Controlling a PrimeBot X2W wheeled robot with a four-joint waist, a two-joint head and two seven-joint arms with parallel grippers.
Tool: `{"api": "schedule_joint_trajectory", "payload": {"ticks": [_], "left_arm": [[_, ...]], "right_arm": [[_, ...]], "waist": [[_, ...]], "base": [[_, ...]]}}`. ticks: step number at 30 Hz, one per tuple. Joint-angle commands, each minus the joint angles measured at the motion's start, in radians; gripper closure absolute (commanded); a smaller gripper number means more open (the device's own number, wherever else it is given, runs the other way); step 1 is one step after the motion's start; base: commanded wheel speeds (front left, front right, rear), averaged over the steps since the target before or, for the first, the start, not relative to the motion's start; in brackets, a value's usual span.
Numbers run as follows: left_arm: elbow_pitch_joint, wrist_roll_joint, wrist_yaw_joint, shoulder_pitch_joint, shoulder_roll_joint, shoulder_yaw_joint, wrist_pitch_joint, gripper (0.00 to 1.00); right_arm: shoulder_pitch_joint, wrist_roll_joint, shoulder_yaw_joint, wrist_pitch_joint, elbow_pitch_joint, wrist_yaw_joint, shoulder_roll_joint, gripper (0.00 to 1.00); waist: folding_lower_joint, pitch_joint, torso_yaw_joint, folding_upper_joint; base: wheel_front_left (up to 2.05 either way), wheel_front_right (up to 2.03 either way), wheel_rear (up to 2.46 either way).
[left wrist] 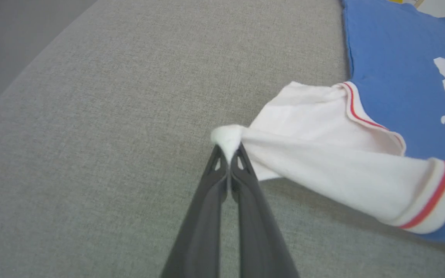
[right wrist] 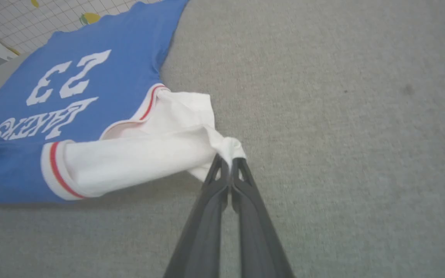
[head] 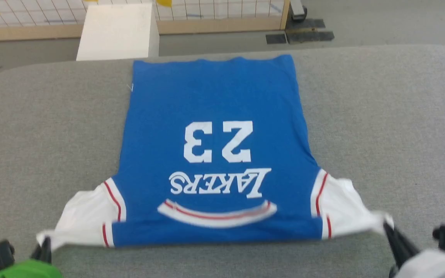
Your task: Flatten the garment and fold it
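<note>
Royal-blue jersey T-shirt (head: 214, 96) lies print-up mid-frame on the grey fabric counter (head: 381, 116).
Left gripper (left wrist: 228, 154) and right gripper (right wrist: 230, 160) each clamp a small nub of its white cloth. Either nub could slip free, or uneven pull could skew the shirt. The head view's lower corners cut both arms off, and the shirt's near edge is blurred.

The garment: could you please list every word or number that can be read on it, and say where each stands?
"23": large white print on the blue garment, upside down in the head view.
"LAKERS": white print on the same side, nearer the robot than the number, also upside down.
In the left wrist view the print is cut off at the edge and cannot be read.
</note>
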Motion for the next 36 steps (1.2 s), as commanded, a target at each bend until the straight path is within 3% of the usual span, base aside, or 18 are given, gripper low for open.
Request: {"api": "schedule_joint_trajectory", "payload": {"ticks": [1, 7, 15, 16, 17, 18, 27, 36], "left_arm": [[-0.002, -0.004, 0.015, 0.035, 0.01, 0.0, 0.007, 1.0], [-0.007, -0.013, 0.058, 0.146, -0.009, -0.028, 0.036, 1.0], [0.006, -0.029, 0.059, 0.214, -0.034, -0.052, 0.042, 1.0], [0.008, -0.027, 0.059, 0.214, -0.036, -0.053, 0.038, 1.0], [0.009, -0.026, 0.059, 0.213, -0.037, -0.054, 0.035, 1.0], [0.008, -0.021, 0.06, 0.21, -0.038, -0.055, 0.029, 1.0], [-0.059, 0.006, 0.071, 0.161, -0.04, -0.059, 0.005, 1.0], [-0.168, 0.043, 0.108, 0.117, -0.032, -0.064, 0.004, 1.0]], "right_arm": [[0.037, -0.014, -0.021, 0.008, -0.013, -0.002, 0.015, 1.0], [0.183, -0.028, -0.059, 0.074, -0.009, -0.002, 0.099, 1.0], [0.26, -0.015, -0.033, 0.207, 0.034, -0.002, 0.115, 1.0], [0.258, -0.008, -0.031, 0.215, 0.029, -0.002, 0.116, 0.75], [0.255, -0.003, -0.029, 0.219, 0.023, -0.002, 0.116, 0.56], [0.251, 0.001, -0.026, 0.221, 0.012, -0.002, 0.113, 0.0], [0.124, 0.048, -0.115, 0.144, -0.06, -0.002, 0.082, 0.0], [-0.281, 0.087, -0.137, 0.119, 0.141, -0.002, -0.019, 0.0]], "waist": [[0.0002, -0.019, 0.002, 0.012], [0.0002, -0.048, -0.002, 0.012], [0.0002, -0.057, -0.011, 0.012], [0.0002, -0.055, -0.012, 0.012], [0.0002, -0.053, -0.011, 0.012], [0.0002, -0.052, -0.01, 0.012], [0.0002, -0.004, 0.019, 0.012], [0.0002, 0.066, 0.058, 0.012]], "base": [[0.0, 0.0, 0.0], [0.0, 0.0, 0.0], [0.0, 0.0, 0.0], [0.0, 0.0, 0.0], [0.0, 0.0, 0.0], [0.0, 0.0, 0.0], [0.0, 0.0, 0.0], [0.0, 0.0, 0.0]]}}
